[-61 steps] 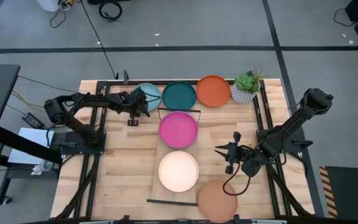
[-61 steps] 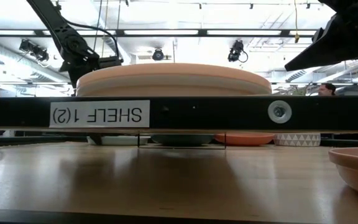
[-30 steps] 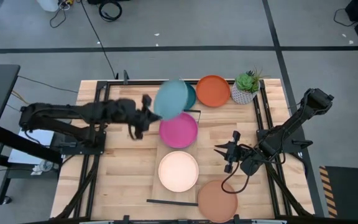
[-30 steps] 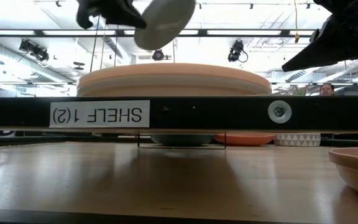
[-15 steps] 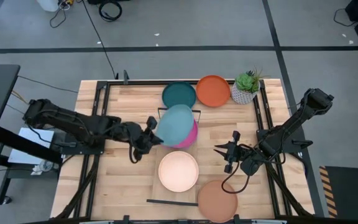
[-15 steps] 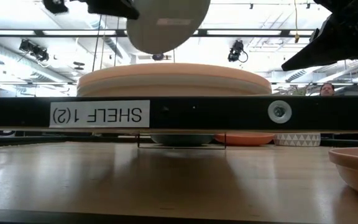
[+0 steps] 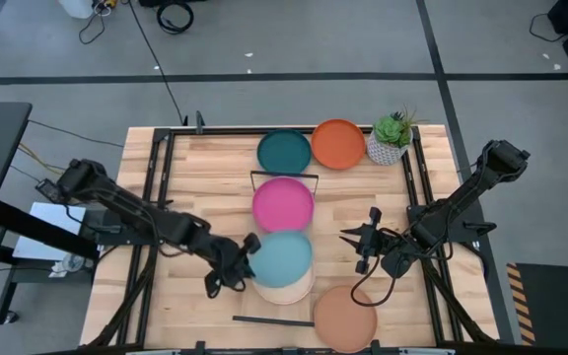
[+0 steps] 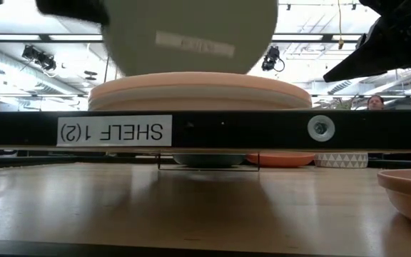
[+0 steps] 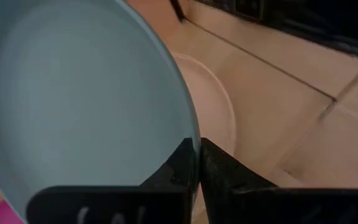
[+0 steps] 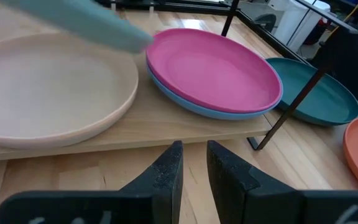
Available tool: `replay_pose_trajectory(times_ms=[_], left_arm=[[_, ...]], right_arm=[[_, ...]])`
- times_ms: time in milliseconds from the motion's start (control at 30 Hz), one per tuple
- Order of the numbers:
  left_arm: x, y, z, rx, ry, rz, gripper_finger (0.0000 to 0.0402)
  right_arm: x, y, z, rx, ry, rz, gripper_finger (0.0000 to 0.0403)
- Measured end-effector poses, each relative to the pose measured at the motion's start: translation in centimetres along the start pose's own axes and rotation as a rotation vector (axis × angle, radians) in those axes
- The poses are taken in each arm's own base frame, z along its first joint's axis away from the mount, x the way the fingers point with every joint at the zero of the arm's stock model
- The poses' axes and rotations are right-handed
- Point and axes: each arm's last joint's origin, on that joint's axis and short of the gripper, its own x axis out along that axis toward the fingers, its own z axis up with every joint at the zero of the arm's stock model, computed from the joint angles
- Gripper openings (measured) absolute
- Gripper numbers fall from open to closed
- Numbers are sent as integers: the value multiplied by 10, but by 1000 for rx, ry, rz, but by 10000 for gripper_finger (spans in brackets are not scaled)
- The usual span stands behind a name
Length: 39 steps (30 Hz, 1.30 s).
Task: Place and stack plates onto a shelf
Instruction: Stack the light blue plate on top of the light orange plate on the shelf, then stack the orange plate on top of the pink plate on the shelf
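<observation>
Here the left gripper [image 7: 248, 258] is clamped on the rim of the light blue plate [image 7: 283, 258], its two dark fingers [image 9: 180, 168] pinching the edge in the left wrist view. That plate sits just below the centre of the high view, held over the cream plate [image 7: 282, 286], most of which it covers — only the cream plate's lower rim shows beneath it. In the low view the light blue plate's pale underside fills the upper middle of the frame and is tilted above the stack on the shelf [image 7: 262, 235], with no clear contact visible.

Further up the shelf, at the centre of the high view, lies the magenta plate [image 7: 283, 204]; the right wrist view shows it resting on a blue plate [image 10: 191, 104]. Above the shelf's far wire rail, in the upper middle, the dark teal plate [image 7: 284, 152] and the orange plate [image 7: 338, 144] lie side by side on the tabletop [image 7: 205, 177], with a small potted plant [image 7: 390, 137] just right of the orange one. The terracotta plate [image 7: 344, 318] lies at the bottom edge, right of centre.

The right gripper [image 7: 348, 240] waits right of the shelf, its fingers [image 10: 169, 168] a little apart and holding nothing.
</observation>
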Motion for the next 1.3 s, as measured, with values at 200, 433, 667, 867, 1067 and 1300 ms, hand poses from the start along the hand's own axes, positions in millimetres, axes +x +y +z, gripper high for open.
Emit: replay_pose_trajectory(times_ms=[200, 433, 667, 867, 1067, 1300], left_arm=[[20, -11, 1, 21, 19, -26, 23], [32, -21, 4, 18, 16, -37, 27], [34, -22, 3, -20, 79, 42, 41], [34, -22, 2, -78, 79, 45, 75], [34, -23, 3, -191, 63, 17, 101], [34, -26, 5, -349, 16, -90, 91]], right_arm=[[1, 0, 0, 8, 2, 1, 78], [1, 0, 0, 9, 3, 2, 78], [1, 0, 0, 10, 5, 7, 78], [1, 1, 1, 18, 7, 21, 78], [1, 0, 1, 17, 9, 19, 78], [5, 1, 0, 52, 88, 140, 78]])
